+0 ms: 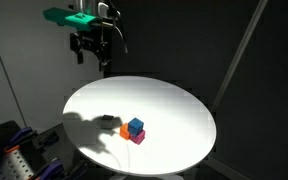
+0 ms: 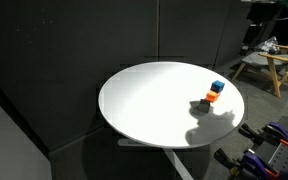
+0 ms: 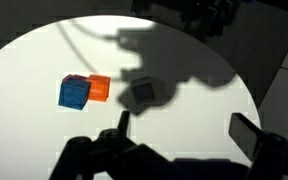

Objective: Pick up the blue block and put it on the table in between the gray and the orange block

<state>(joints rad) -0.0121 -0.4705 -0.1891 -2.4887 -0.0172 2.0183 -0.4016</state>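
Note:
The blue block (image 3: 73, 92) sits on a pink block on the round white table (image 3: 44, 50), touching the orange block (image 3: 99, 88). The gray block (image 3: 144, 93) lies a short gap away from the orange one, inside the arm's shadow. In both exterior views the blue block (image 1: 135, 126) (image 2: 217, 87) sits against the orange block (image 2: 212, 98), which looks reddish in an exterior view (image 1: 137, 137). The gray block (image 2: 199, 104) is dark in shadow. My gripper (image 3: 184, 130) is open and empty. It hangs high above the table's far edge (image 1: 89, 50), well away from the blocks.
The table top (image 1: 174, 110) is bare apart from the four blocks. Dark curtains stand behind it. A wooden armchair (image 2: 269, 65) stands beside the table. Clutter (image 1: 24, 155) lies on a metal stand by the table's edge.

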